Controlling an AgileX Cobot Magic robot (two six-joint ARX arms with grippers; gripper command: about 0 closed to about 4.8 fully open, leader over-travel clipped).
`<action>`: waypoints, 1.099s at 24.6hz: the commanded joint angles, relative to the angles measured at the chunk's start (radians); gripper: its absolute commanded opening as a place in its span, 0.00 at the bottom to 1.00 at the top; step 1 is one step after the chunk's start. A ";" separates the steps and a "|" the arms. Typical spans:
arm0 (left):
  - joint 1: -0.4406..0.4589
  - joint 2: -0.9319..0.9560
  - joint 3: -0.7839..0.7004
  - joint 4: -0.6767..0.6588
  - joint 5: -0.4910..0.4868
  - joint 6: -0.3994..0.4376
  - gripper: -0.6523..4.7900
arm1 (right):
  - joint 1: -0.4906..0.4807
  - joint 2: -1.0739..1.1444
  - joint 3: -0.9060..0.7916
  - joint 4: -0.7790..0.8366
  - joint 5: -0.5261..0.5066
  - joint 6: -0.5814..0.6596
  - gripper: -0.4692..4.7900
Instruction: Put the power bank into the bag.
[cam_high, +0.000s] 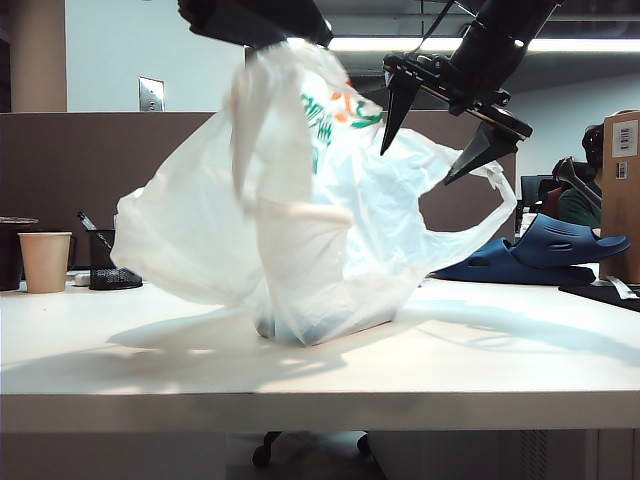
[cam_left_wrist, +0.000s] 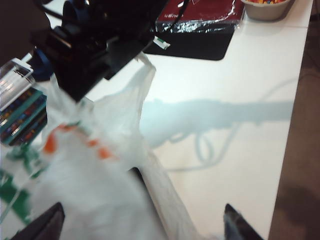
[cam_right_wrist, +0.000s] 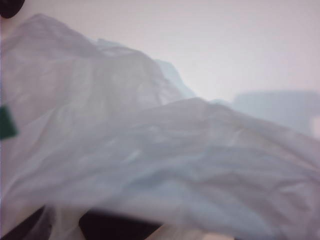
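Observation:
The bag (cam_high: 300, 220), thin white plastic with green and orange print, stands bunched up on the table (cam_high: 500, 350); its top rises to my left gripper (cam_high: 255, 25) at the upper edge of the exterior view. In the left wrist view the left gripper (cam_left_wrist: 142, 222) is open, its fingertips (cam_left_wrist: 50, 221) far apart with bag film (cam_left_wrist: 100, 190) between them. My right gripper (cam_high: 435, 135) hangs open at the bag's upper right, above a loose loop handle (cam_high: 497, 205). Bag film (cam_right_wrist: 160, 150) fills the right wrist view. The power bank is hidden.
A paper cup (cam_high: 45, 260) and a mesh pen holder (cam_high: 105, 262) stand at the back left. Blue clogs (cam_high: 545, 250) and a cardboard box (cam_high: 622, 190) sit at the back right. A red package on a black mat (cam_left_wrist: 195, 22) lies beyond the bag.

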 joint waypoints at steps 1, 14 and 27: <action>0.003 -0.029 0.006 0.006 -0.003 -0.006 0.87 | 0.000 -0.011 0.005 -0.035 -0.020 -0.003 1.00; 0.015 -0.100 0.008 0.005 -0.124 -0.006 0.86 | 0.000 -0.085 0.005 -0.147 -0.017 -0.029 1.00; 0.060 -0.133 0.040 0.027 -0.344 0.006 0.85 | 0.000 -0.206 0.005 -0.218 -0.005 -0.077 0.96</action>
